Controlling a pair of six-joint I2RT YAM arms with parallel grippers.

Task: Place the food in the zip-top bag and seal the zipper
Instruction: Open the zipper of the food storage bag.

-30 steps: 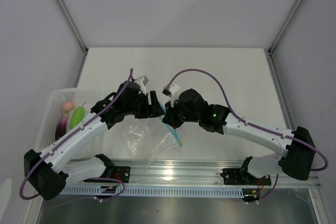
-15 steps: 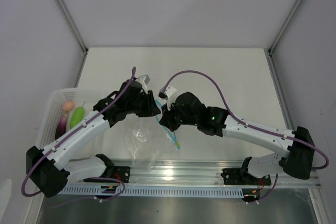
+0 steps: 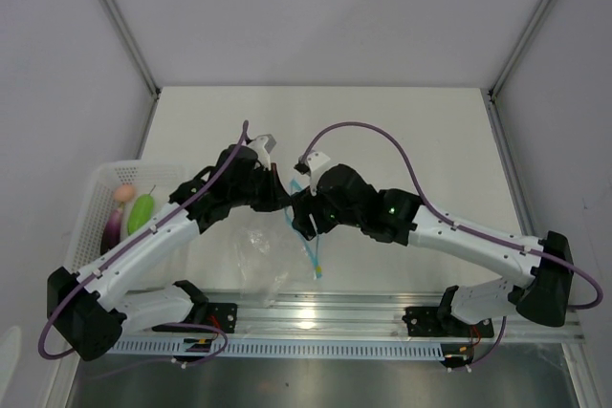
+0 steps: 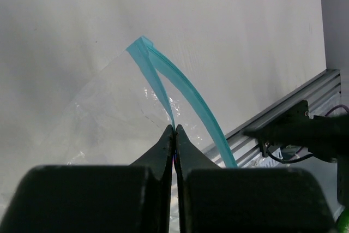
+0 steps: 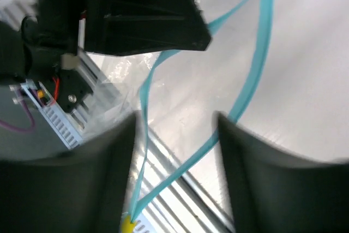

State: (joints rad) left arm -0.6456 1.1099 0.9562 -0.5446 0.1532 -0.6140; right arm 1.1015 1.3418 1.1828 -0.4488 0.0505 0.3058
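place: lab | cue: white panel walls (image 3: 316, 16), aluminium mounting rail (image 3: 325, 317)

The food (image 3: 141, 212) lies in the basket (image 3: 91, 183) at the table's (image 3: 430, 140) left edge, left of the zip-top bag (image 3: 256, 250).

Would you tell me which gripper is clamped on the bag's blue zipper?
The left gripper: its jaws pinch the zipper, whereas the right gripper has jaws apart.

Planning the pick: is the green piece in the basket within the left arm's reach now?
Probably not yet: the left gripper is shut on the zipper, though the green piece lies uncovered in the basket beside that arm.
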